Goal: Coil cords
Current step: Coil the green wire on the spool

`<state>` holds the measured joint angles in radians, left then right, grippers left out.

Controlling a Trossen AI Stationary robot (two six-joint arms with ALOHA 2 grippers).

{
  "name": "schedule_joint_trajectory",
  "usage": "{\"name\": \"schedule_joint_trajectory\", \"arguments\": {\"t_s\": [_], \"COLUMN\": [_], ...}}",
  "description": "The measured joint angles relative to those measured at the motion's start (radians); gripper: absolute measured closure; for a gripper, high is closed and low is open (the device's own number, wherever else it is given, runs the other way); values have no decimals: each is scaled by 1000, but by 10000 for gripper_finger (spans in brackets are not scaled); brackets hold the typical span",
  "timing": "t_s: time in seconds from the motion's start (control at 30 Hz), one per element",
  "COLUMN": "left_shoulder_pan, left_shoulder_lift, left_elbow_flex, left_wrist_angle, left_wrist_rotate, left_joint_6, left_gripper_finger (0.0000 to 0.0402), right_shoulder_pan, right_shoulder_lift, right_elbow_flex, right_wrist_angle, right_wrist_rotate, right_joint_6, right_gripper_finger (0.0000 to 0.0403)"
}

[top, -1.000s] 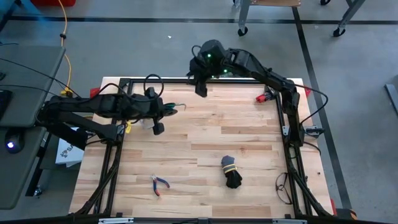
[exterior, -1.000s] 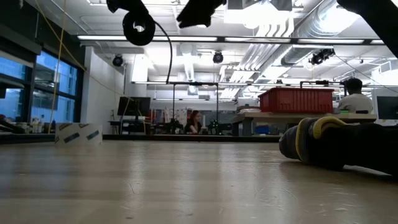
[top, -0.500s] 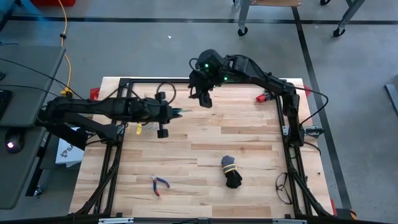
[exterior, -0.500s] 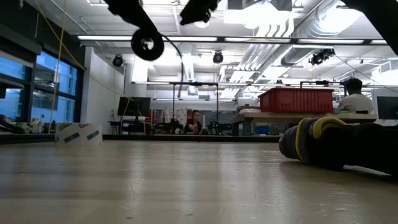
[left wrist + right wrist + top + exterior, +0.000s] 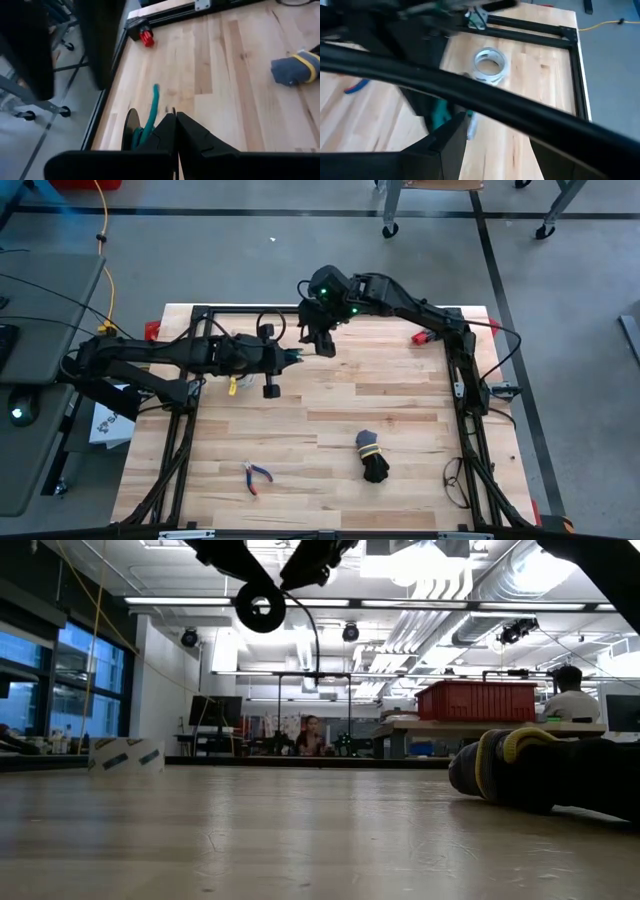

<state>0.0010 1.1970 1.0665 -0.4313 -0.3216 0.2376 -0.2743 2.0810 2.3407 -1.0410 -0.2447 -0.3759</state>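
The dark-green cord is a small dark coil (image 5: pixel 260 610) with a thin green tail (image 5: pixel 152 107). It hangs high above the table at my left gripper (image 5: pixel 288 360), which is shut on it and points toward the table's right. The tail's free end (image 5: pixel 293 358) sticks out past the fingertips. My right gripper (image 5: pixel 320 340) stands open just beyond that end, on the far side. It slants down and touches nothing. My left gripper (image 5: pixel 175 115) is shut on the cord where the green tail (image 5: pixel 145 131) leaves the coil; the fingers themselves hide the exact place. The fingers come from the table's left, slanting a little down. The coil (image 5: pixel 131 131) hangs beside them, clear of the table.
A grey and black cloth bundle with a yellow tie (image 5: pixel 372 455) lies near the middle right. Pliers (image 5: pixel 256 476) lie near the front left, and a red tool (image 5: pixel 425 337) at the far right. A pale ring (image 5: pixel 489 62) lies on the wood under the left arm. People sit beyond the table.
My left gripper has gone toward the table's right and a little down, rolling as it went. The coil has swung along with it. My right gripper has come down toward the near edge, closer to the green tail's end.
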Motion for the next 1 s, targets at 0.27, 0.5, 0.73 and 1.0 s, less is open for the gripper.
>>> {"name": "schedule_joint_trajectory", "arguments": {"t_s": [0.27, 0.5, 0.73, 1.0], "left_shoulder_pan": [0, 0, -1, -1], "left_shoulder_lift": [-1, -1, -1, -1], "left_elbow_flex": [0, 0, 0, 0], "left_wrist_angle": [8, 13, 21, 45], "left_wrist_rotate": [-4, -4, -3, -3], "left_joint_6": [-36, -50, -51, -51], "left_gripper_finger": [401, 401, 401, 401], "right_shoulder_pan": [49, 47, 49, 51], "right_shoulder_lift": [0, 3, 27, 49], "right_elbow_flex": [1, 1, 0, 0], "right_wrist_angle": [-12, -27, -32, -14], "right_wrist_rotate": [3, 26, 29, 59], "right_joint_6": [-26, -24, -15, 1], "right_gripper_finger": [204, 204, 204, 223]}}
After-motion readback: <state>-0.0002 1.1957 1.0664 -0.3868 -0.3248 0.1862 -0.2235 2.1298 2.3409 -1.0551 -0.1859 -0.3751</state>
